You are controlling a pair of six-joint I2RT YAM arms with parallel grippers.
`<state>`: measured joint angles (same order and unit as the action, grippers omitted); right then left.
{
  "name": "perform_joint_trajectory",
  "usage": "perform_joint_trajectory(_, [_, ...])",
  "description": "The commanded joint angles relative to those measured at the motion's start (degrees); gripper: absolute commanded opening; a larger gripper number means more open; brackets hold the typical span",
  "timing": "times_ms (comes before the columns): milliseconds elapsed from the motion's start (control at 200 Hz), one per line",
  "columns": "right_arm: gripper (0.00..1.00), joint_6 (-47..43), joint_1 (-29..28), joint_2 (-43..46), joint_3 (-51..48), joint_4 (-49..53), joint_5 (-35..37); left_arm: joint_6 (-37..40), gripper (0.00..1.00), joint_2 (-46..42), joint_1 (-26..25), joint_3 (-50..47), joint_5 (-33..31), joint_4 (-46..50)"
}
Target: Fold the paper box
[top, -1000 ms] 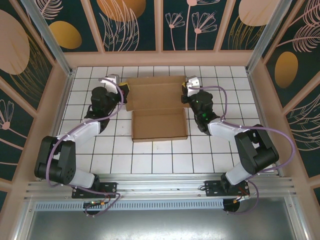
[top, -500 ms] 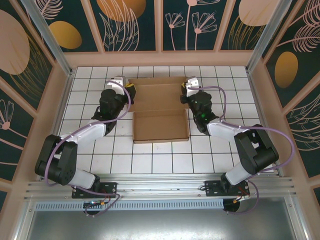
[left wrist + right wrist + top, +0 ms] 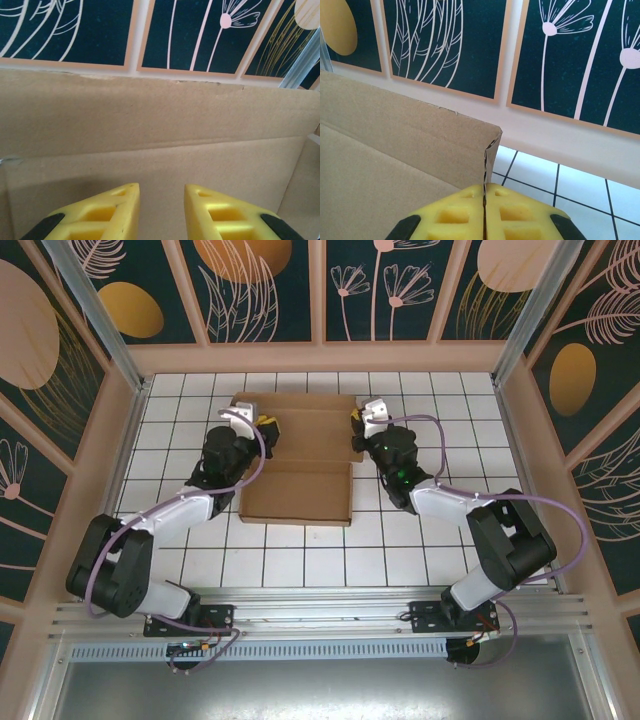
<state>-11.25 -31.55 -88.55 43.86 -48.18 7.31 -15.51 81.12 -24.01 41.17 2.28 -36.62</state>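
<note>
The paper box (image 3: pixel 300 465) is a brown corrugated cardboard sheet, partly folded, lying on the white tiled table with its back wall raised. My left gripper (image 3: pixel 266 424) hovers over the box's left part. Its yellow fingers (image 3: pixel 117 210) stand apart with nothing between them, and the box's inner panel and back wall (image 3: pixel 150 115) lie just beyond. My right gripper (image 3: pixel 356 426) is at the box's right edge. There the right gripper (image 3: pixel 484 188) is shut on the thin upright edge of the box's side wall (image 3: pixel 492 150), next to the back wall (image 3: pixel 405 130).
White tiled floor (image 3: pixel 420 540) surrounds the box, with free room in front and on the right. Wooden walls with dark floral panels (image 3: pixel 320 290) close the back and sides. The arm bases sit on the metal rail (image 3: pixel 320 615) at the near edge.
The box has slid to the left, pulled along by the shut right gripper. My left gripper has opened and moved right and forward, over the box's left part.
</note>
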Motion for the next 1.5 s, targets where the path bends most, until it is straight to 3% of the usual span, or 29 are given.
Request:
perform_joint_trajectory(0, [0.11, 0.1, 1.8, 3.0, -1.2, -2.9, -1.3, 1.6, 0.29, -3.0, 0.0, -1.0, -0.5, -1.3])
perform_joint_trajectory(135, [0.20, -2.3, 2.1, 5.1, -4.6, -6.6, -4.4, 0.4, 0.29, -5.5, 0.0, -2.6, 1.6, -1.3])
perform_joint_trajectory(310, [0.55, -3.2, 3.4, 8.9, -7.5, -8.2, -6.2, -0.8, 0.28, -10.5, 0.0, -5.3, 2.2, 0.3])
perform_joint_trajectory(380, [0.60, -3.7, 3.6, 11.2, -7.2, -6.8, -7.6, -2.1, 0.27, -12.5, 0.0, -6.2, 1.9, 1.9])
perform_joint_trajectory(586, [0.58, -0.3, 3.3, 17.1, -1.4, 5.7, -7.9, -9.8, 0.22, -16.4, 0.0, -9.8, 3.3, 6.6])
perform_joint_trajectory(771, [0.48, 4.0, 2.3, 12.6, 13.2, 24.7, -9.0, -13.9, 0.19, -17.2, -0.1, -12.1, 6.5, 8.0])
perform_joint_trajectory(901, [0.41, 18.7, 1.0, 7.2, 25.3, 36.0, -3.6, -15.1, 0.20, -18.6, -0.1, -11.9, 5.7, 10.1])
perform_joint_trajectory(971, [0.43, 25.7, 1.0, 3.4, 33.1, 45.3, -2.7, -16.2, 0.20, -18.6, -0.2, -11.7, 6.2, 11.2])
perform_joint_trajectory(1136, [0.47, 44.8, 0.5, 0.0, 38.7, 51.0, 3.4, -18.4, 0.20, -16.4, -1.4, -12.6, 6.3, 13.0])
perform_joint_trajectory(1251, [0.48, 55.5, -0.5, -6.8, 51.4, 65.8, 5.4, -19.2, 0.21, -14.9, -2.0, -12.8, 6.6, 13.8])
perform_joint_trajectory(1311, [0.51, 48.7, -1.0, -9.1, 56.2, 66.5, 2.9, -19.2, 0.21, -14.5, -2.1, -12.6, 6.8, 14.5])
perform_joint_trajectory(1456, [0.70, 4.9, -3.4, -7.7, 50.0, 51.2, -2.9, -18.8, 0.21, -14.6, -2.1, -12.2, 7.3, 16.4])
perform_joint_trajectory(1496, [0.74, -3.7, -3.4, -7.9, 48.2, 48.4, -3.5, -18.5, 0.21, -14.8, -2.1, -12.0, 7.4, 17.4])
